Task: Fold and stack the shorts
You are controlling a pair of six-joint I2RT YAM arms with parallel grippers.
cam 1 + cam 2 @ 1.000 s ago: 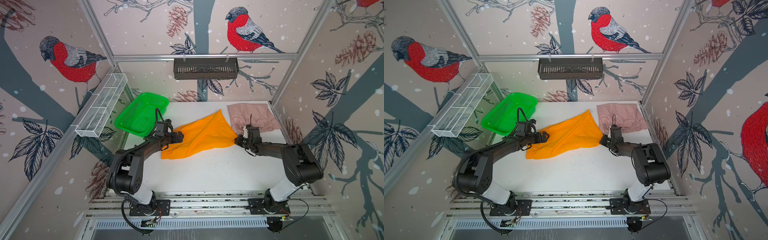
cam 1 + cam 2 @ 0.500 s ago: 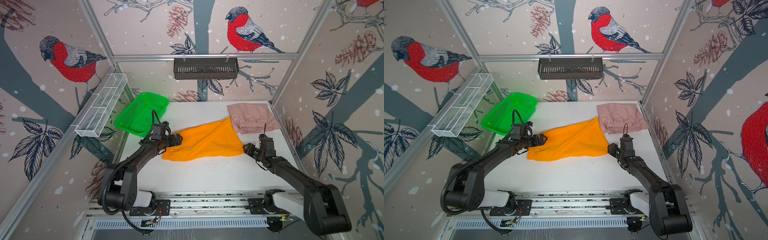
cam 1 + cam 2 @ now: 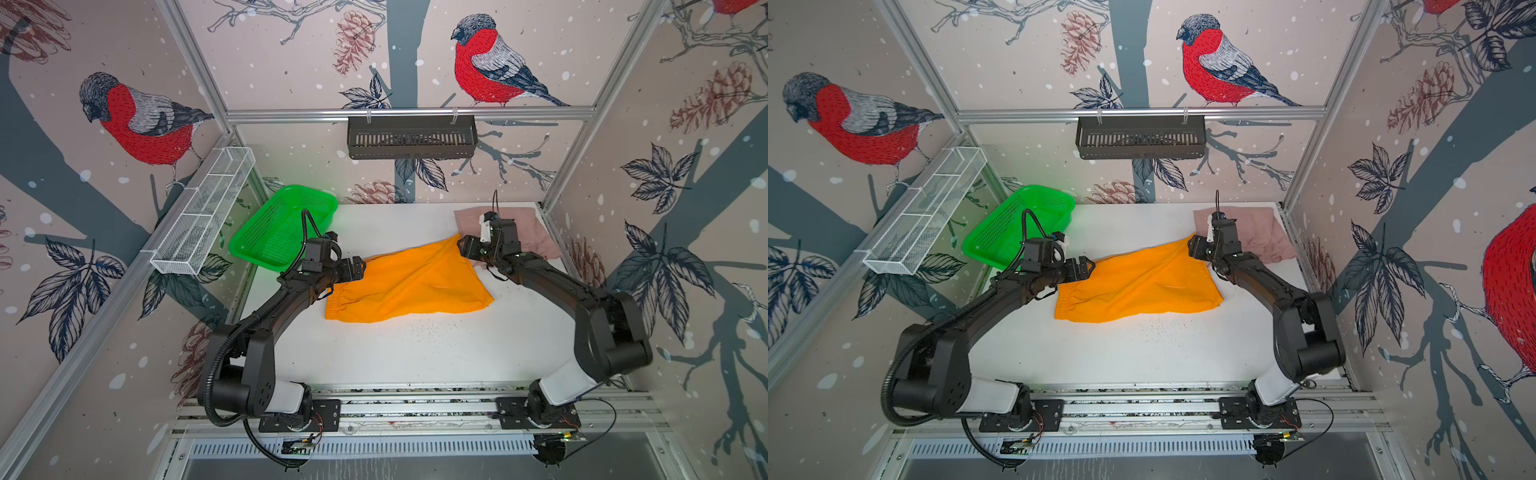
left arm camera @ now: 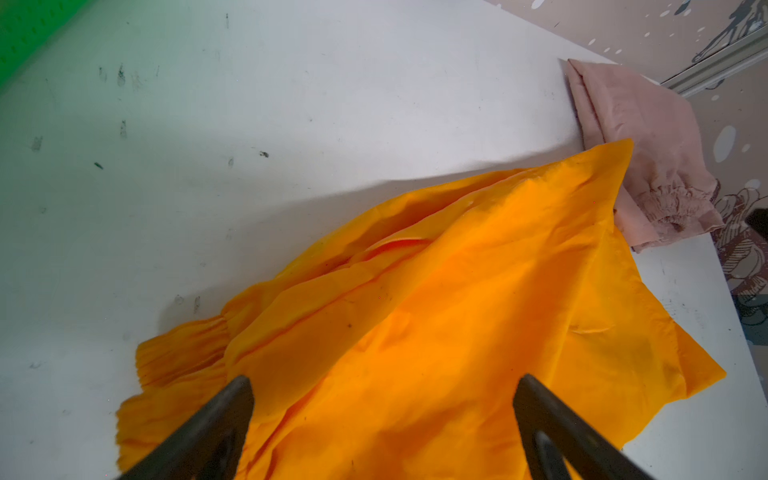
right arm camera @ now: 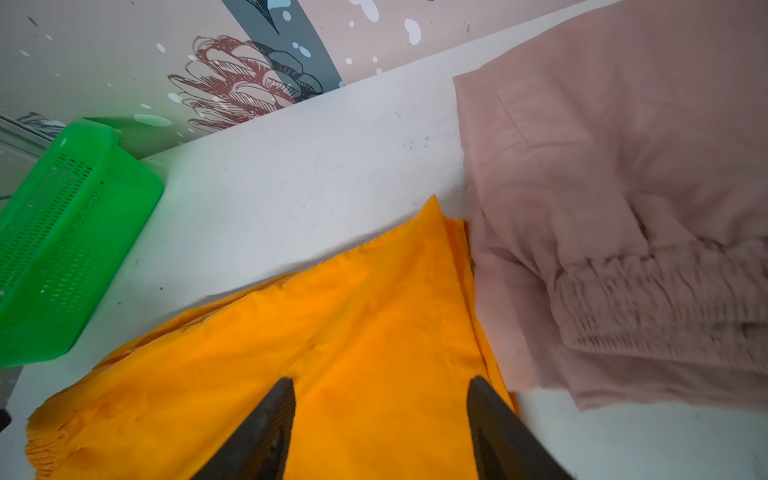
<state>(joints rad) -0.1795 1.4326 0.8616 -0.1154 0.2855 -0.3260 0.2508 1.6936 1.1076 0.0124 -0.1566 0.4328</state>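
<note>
The orange shorts [image 3: 409, 286] [image 3: 1138, 282] lie spread mid-table, gathered waistband towards the left and one corner reaching the pink shorts [image 3: 530, 230] [image 3: 1262, 235], which lie folded at the back right. My left gripper [image 3: 360, 268] [image 4: 382, 382] is open at the waistband's far end, with orange cloth below its fingers. My right gripper [image 3: 464, 248] [image 5: 380, 382] is open over the far right corner of the orange shorts [image 5: 332, 353], beside the pink shorts [image 5: 623, 208]. Neither holds anything.
A green mesh basket [image 3: 266, 245] leans at the back left corner of the white table [image 3: 415, 353]. A white wire rack [image 3: 203, 216] hangs on the left wall. A black rack [image 3: 411, 137] hangs on the back rail. Walls close in on three sides.
My right gripper opened, let go of the orange shorts and moved back to their far right corner. The shorts now lie flatter and wider. My left gripper stayed open near the waistband.
</note>
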